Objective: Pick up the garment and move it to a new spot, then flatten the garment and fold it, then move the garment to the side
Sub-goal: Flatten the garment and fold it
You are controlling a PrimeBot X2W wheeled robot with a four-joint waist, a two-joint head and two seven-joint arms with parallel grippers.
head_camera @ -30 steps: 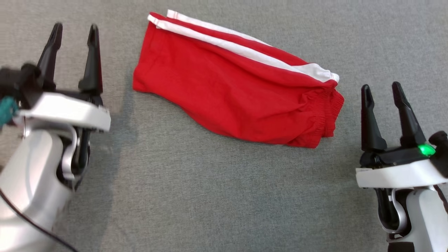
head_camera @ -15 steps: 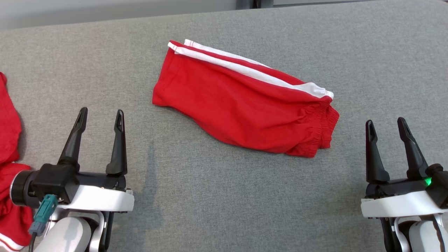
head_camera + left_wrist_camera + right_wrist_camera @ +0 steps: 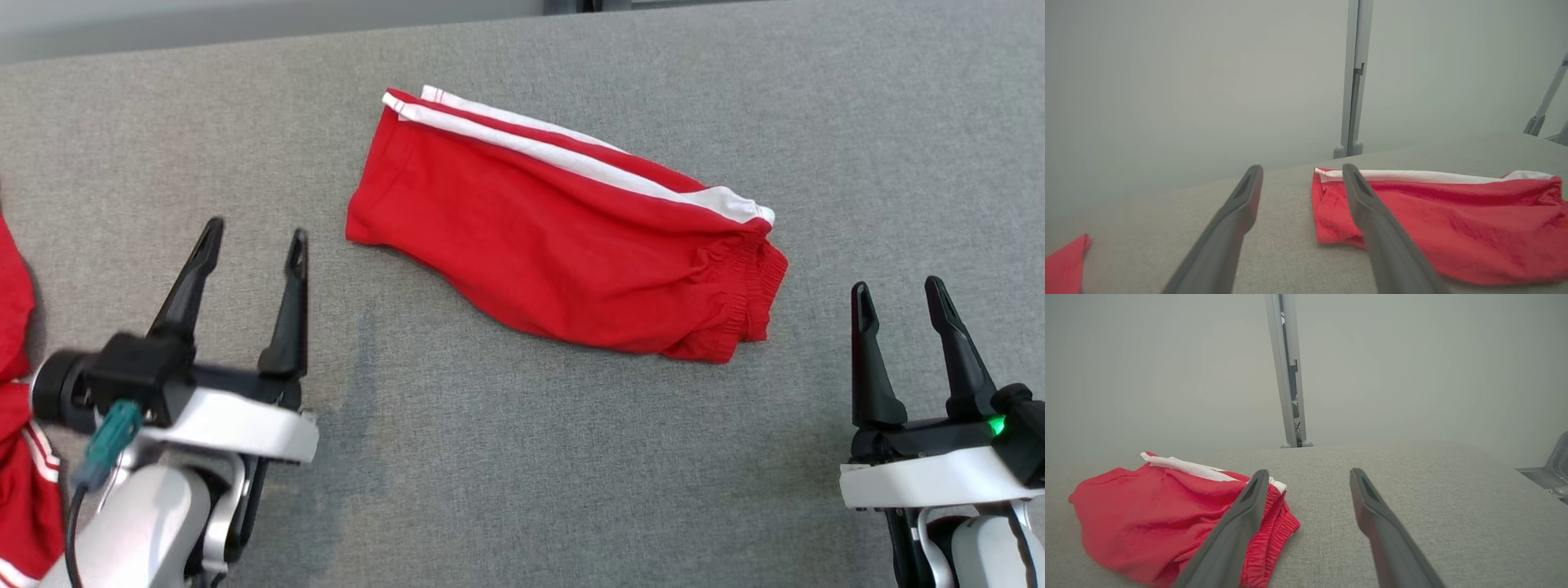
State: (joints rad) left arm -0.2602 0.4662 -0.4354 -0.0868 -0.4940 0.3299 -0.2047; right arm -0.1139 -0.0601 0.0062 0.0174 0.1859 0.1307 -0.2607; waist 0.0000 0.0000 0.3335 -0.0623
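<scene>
The garment [image 3: 563, 237] is a pair of red shorts with white side stripes, folded and lying on the grey fabric table, waistband toward the right. My left gripper [image 3: 255, 238] stands open at the lower left, apart from the shorts' left hem. At the lower right my right gripper [image 3: 896, 289] is open too, just right of the waistband and not touching it. The left wrist view has the garment [image 3: 1437, 220] ahead and to the right of its fingers. In the right wrist view the garment [image 3: 1155, 514] lies to the left, with the waistband behind the left finger.
More red cloth with white trim [image 3: 20, 457] lies at the table's left edge beside my left arm. The grey table [image 3: 506, 474] runs to a far edge with a pale wall and a metal post [image 3: 1353, 77] behind it.
The head camera tilted up a second ago, bringing the table's far edge into view. My left gripper has since shifted slightly up and right. The garment lies as before.
</scene>
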